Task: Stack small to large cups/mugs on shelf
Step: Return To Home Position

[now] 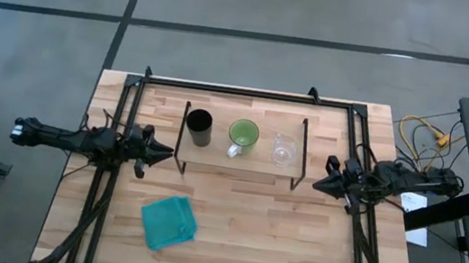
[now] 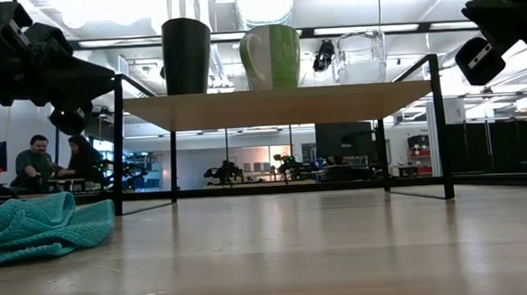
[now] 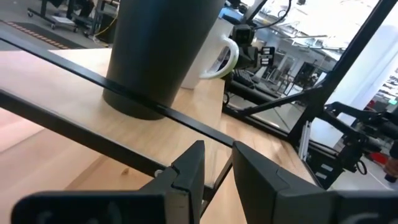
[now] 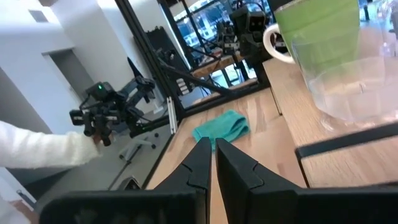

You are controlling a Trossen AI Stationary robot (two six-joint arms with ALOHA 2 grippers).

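**All three cups on the shelf, my claws empty at either end**

The black cup (image 1: 199, 127), the green mug (image 1: 243, 134) and the clear glass cup (image 1: 283, 149) stand upright in a row on the shelf's (image 1: 213, 159) wood board. They stand apart from one another, with the green mug between the other two. My left claw (image 1: 166, 153) hangs just off the shelf's end nearest the black cup, its fingers a narrow gap apart and holding nothing. My right claw (image 1: 316, 184) hangs just off the opposite end, beside the glass cup, its fingers together and equally empty.

No cup stands on the table (image 1: 274, 246). Only the teal cloth (image 1: 169, 223) lies there, in front of the shelf toward my left side.

By my reckoning the placing is finished, and all that is left is for both arms to settle at rest. Whether the row truly runs small to large, I cannot settle from these views.
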